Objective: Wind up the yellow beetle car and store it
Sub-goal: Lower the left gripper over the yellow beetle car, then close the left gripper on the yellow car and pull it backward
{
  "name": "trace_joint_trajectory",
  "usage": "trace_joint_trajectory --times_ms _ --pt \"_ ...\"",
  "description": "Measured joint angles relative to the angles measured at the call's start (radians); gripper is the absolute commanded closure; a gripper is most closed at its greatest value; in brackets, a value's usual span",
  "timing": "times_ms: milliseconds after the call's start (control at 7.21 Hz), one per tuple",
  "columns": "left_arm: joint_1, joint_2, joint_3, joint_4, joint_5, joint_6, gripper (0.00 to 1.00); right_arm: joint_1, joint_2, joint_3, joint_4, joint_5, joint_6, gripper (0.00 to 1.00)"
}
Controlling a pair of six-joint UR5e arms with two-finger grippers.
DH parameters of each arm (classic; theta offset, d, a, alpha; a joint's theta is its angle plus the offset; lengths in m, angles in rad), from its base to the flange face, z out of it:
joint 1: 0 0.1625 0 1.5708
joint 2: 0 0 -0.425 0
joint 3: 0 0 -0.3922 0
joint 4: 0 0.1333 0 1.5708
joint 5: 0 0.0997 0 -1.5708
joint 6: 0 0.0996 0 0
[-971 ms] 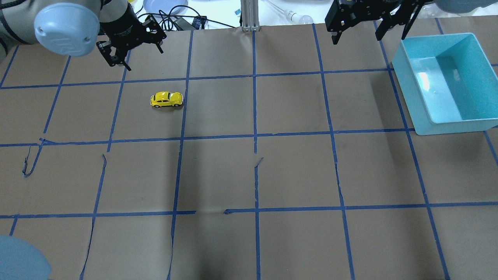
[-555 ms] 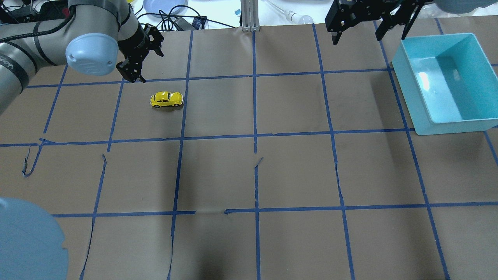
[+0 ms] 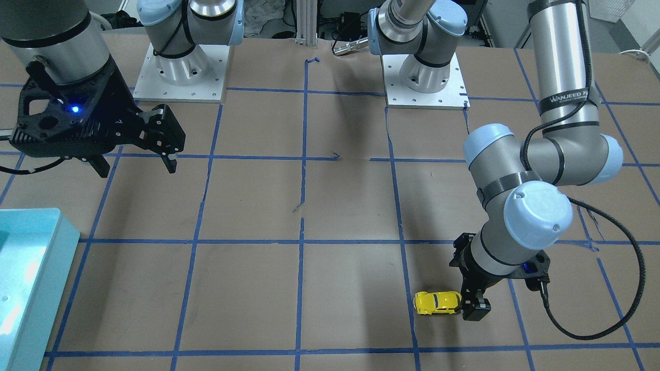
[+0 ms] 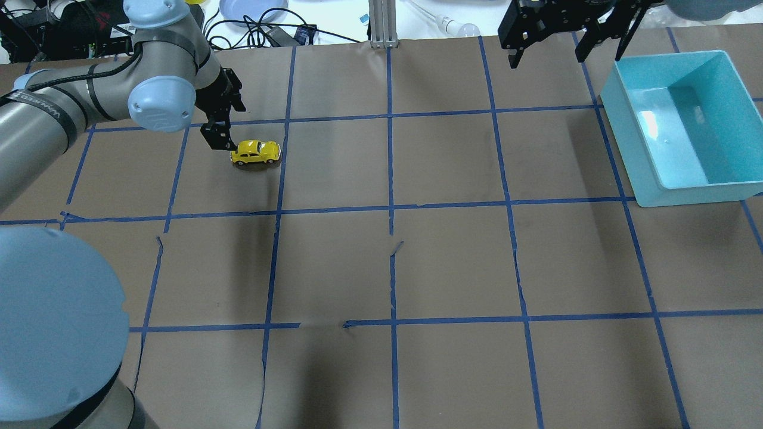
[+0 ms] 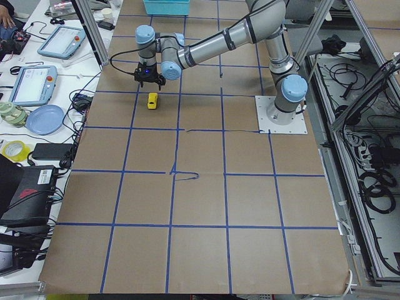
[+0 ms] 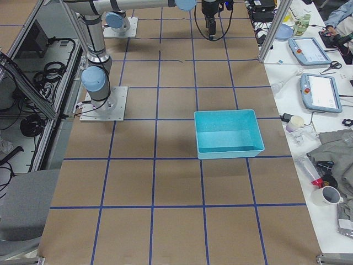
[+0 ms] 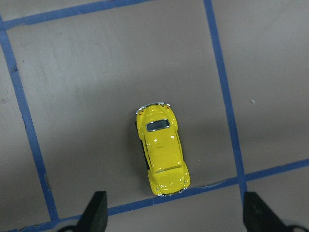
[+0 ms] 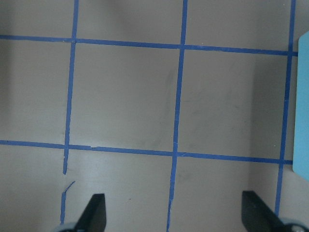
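The yellow beetle car [image 4: 255, 152] stands on its wheels on the brown paper table, in the far left part of the overhead view. It also shows in the front view [image 3: 437, 302] and the left wrist view [image 7: 161, 150]. My left gripper [image 4: 219, 132] is open and empty, well above the table just beside one end of the car and apart from it. In the left wrist view its two fingertips [image 7: 96, 210] are spread wide, and the car lies lengthwise just ahead of the gap. My right gripper [image 4: 566, 44] is open and empty, held high at the far right.
A teal bin [image 4: 679, 187] stands at the far right edge of the table, beside the right gripper; it looks empty. Blue tape lines grid the paper. Cables, a plate and tablets lie beyond the table's far edge.
My left arm has swung in and come down, bringing the open gripper from the far edge to just beside the car. The car and the right arm have not moved.
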Motion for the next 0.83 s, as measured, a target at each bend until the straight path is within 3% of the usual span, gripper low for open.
trace_joint_trajectory --times_ms 832 --pt "0.002 -0.103 -0.006 0.053 -0.002 -0.069 0.00 0.000 0.000 0.001 0.000 0.002 0.001 0.00"
